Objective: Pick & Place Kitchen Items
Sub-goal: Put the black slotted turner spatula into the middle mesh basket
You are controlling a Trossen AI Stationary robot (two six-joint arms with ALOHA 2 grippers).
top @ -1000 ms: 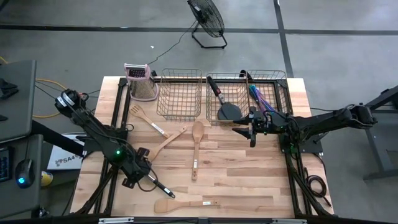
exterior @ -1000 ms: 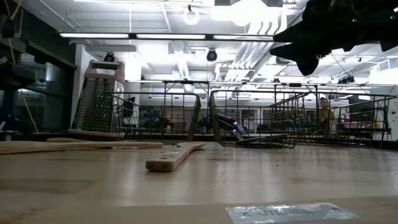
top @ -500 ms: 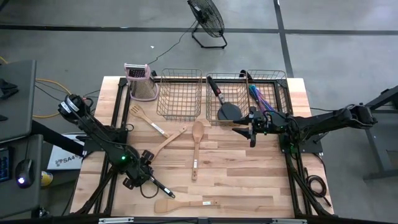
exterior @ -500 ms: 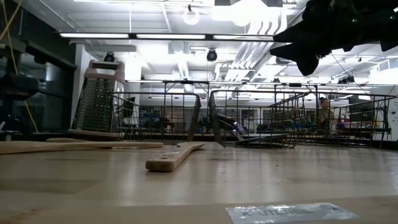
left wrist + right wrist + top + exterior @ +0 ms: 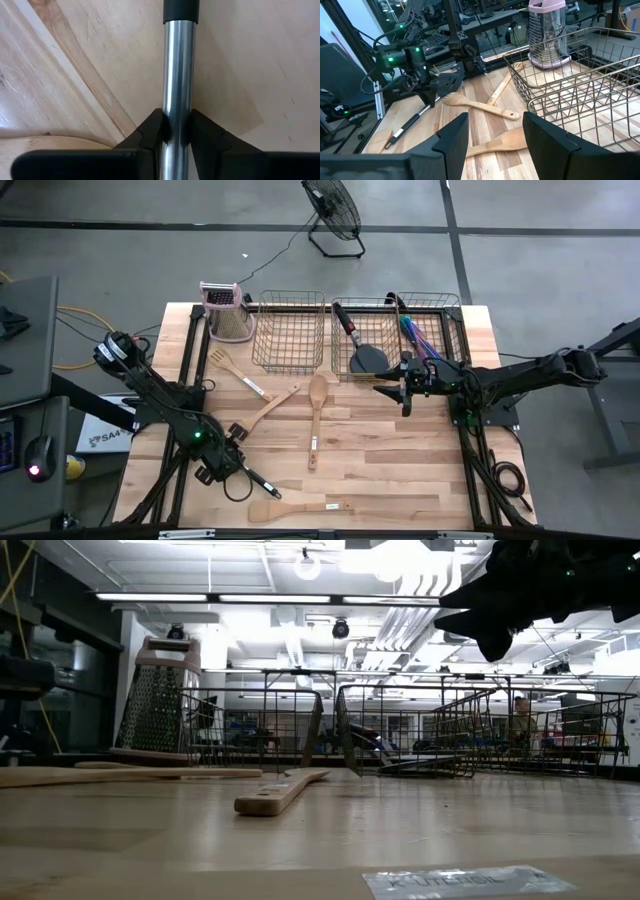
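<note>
A black spatula (image 5: 415, 116) with a bare metal shaft and a black handle lies on the table's near left part. My left gripper (image 5: 177, 117) is down over it, shut on the shaft. My right gripper (image 5: 405, 392) hangs open above the table in front of the middle wire basket (image 5: 395, 365), holding nothing. Wooden utensils lie flat on the table: a spoon (image 5: 316, 420) in the middle, a second spoon (image 5: 265, 408), a slotted spatula (image 5: 234, 370) and a flat spatula (image 5: 296, 508) by the near edge. My left gripper pinches the spatula's metal shaft (image 5: 179, 90) between its two fingers (image 5: 150, 131), a little short of where the black handle begins. The fingers come from above and lie across the shaft. The spatula lies along the table top (image 5: 240, 60).
Three wire baskets (image 5: 290, 335) stand along the far edge. The middle one holds a black utensil (image 5: 368, 358) and the right one blue-purple cutlery (image 5: 418, 338). A metal grater with a pink top (image 5: 226, 310) stands at the far left. Bare wood lies between the spoons and the right edge.
My left gripper has moved a little down over the spatula's shaft. The spatula and the wooden utensils lie where they did.
</note>
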